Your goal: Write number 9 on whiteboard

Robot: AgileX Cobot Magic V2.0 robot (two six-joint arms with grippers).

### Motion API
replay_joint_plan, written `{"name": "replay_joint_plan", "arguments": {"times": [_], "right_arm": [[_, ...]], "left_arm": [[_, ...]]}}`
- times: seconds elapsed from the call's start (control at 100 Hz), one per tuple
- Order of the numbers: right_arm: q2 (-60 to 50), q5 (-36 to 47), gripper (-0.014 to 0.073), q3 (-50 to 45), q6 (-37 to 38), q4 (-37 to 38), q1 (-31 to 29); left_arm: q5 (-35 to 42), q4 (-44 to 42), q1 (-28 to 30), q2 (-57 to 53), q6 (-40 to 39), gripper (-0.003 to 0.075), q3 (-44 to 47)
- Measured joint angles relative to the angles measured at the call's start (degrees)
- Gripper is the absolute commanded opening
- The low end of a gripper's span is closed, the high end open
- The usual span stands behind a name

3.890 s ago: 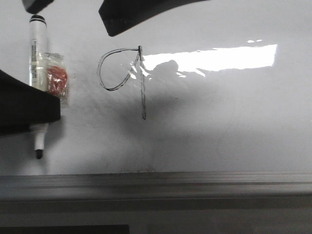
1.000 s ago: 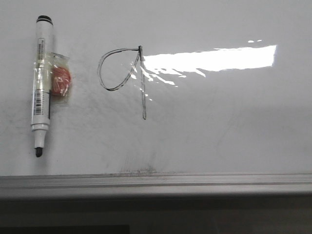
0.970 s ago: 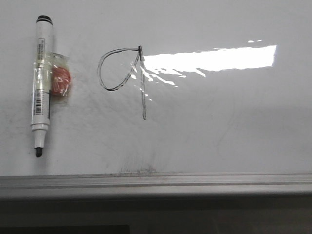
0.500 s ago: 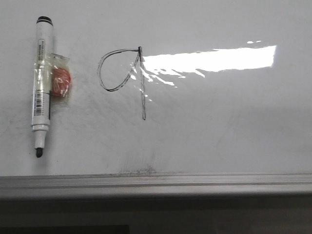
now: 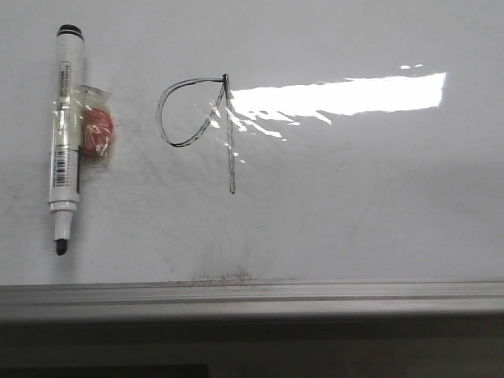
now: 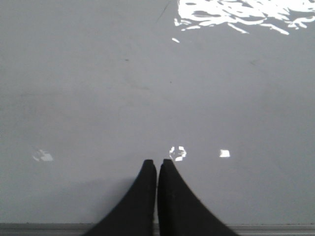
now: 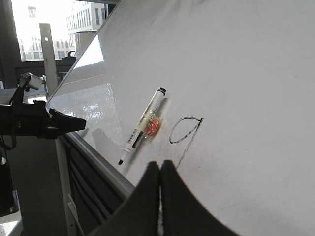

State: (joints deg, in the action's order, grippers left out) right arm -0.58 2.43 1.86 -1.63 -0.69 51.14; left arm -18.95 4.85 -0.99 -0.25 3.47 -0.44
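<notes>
The number 9, a thin black loop with a straight stem, is drawn on the whiteboard; it also shows in the right wrist view. An uncapped white marker with an orange blob taped to it lies on the board left of the 9, also seen in the right wrist view. My left gripper is shut and empty over bare board. My right gripper is shut and empty, held back away from the 9. Neither gripper shows in the front view.
The board's grey metal frame edge runs along the front. Bright light glare lies right of the 9. In the right wrist view, the other arm's black gripper and a metal post stand beyond the board's edge.
The dark arm shapes that covered the marker and the top of the front view 3.9 s ago have left that view. Over the last second nothing has moved.
</notes>
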Motion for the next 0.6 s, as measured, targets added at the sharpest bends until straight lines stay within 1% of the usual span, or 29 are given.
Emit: {"name": "replay_joint_plan", "arguments": {"times": [0.6], "right_arm": [[0.0, 0.0, -0.0063, 0.0, 0.0, 0.0, -0.4]], "left_arm": [[0.0, 0.0, 0.0, 0.0, 0.0, -0.0020, 0.0]]}}
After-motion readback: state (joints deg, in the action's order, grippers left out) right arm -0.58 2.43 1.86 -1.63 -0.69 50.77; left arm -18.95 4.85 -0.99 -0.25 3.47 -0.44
